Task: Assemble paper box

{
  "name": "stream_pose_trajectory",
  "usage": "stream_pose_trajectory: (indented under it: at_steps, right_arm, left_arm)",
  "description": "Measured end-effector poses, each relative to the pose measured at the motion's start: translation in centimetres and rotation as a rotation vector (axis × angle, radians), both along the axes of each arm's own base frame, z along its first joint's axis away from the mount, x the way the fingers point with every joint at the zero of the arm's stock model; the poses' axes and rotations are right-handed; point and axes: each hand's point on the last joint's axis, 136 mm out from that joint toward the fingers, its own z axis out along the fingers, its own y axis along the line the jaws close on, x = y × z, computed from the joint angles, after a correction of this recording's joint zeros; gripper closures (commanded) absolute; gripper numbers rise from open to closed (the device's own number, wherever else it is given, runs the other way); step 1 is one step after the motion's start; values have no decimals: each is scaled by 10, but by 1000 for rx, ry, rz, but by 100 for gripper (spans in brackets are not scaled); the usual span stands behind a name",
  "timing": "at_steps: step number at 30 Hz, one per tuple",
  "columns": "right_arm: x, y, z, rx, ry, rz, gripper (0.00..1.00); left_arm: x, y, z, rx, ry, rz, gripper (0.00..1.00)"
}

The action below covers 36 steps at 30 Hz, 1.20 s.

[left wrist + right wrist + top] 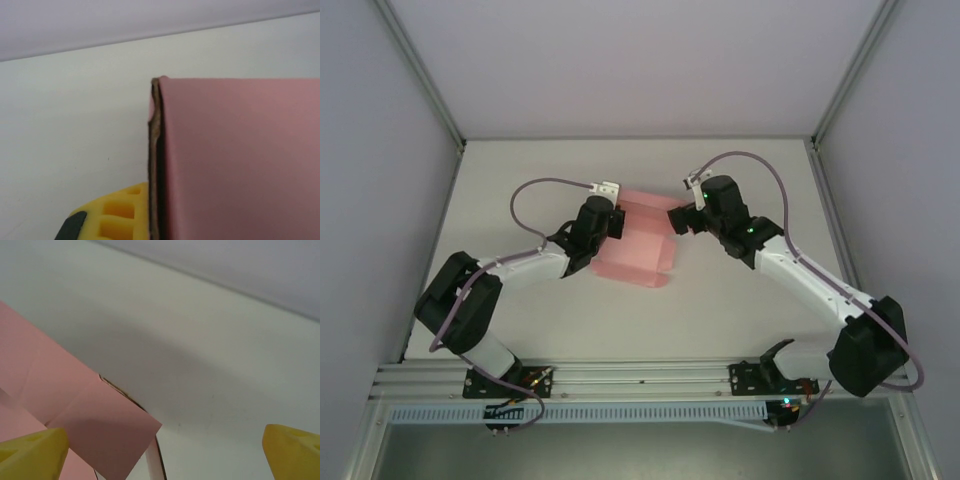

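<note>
The pink paper box [638, 250] lies partly folded on the white table [720, 320] between my two grippers. My left gripper [612, 222] is shut on its left edge. In the left wrist view a pink panel [240, 160] stands upright with its brown cut edge beside one yellow finger [117, 215]; the other finger is hidden behind the panel. My right gripper [678, 218] hovers at the sheet's right flap, open. In the right wrist view its yellow fingertips [30, 455] stand far apart, and a creased pink flap [100, 425] reaches in from the left without touching them.
Grey enclosure walls [380, 150] with metal corner posts close in the table on three sides. An aluminium rail [640, 378] carrying the arm bases runs along the near edge. Bare white tabletop lies in front of and behind the box.
</note>
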Motion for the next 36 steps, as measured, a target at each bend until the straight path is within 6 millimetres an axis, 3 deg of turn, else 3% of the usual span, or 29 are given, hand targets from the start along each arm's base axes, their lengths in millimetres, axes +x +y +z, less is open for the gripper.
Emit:
stream_pose_trajectory:
  at_steps: [6,12,16,24,29,33,36]
  right_arm:
    - [6,-6,-8,20,26,-28,4]
    - [15,-27,-28,62,99,-49,7]
    - [20,-37,-33,103,135,-51,7]
    - [14,-14,-36,187,181,59,1]
    - [13,-11,-38,192,190,66,0]
    - [11,0,-46,168,198,52,0]
    - [10,13,-41,169,164,41,0]
  left_arm:
    - [-5,0,2,1,16,-17,100]
    - [-5,4,29,-49,-31,-20,100]
    - [-7,5,34,-58,-41,-28,100]
    - [-5,5,28,-56,-23,-34,100]
    - [-5,5,28,-56,-23,-35,100]
    - [-4,7,26,-48,-22,-25,100]
    - [-5,2,20,-51,-8,-37,100]
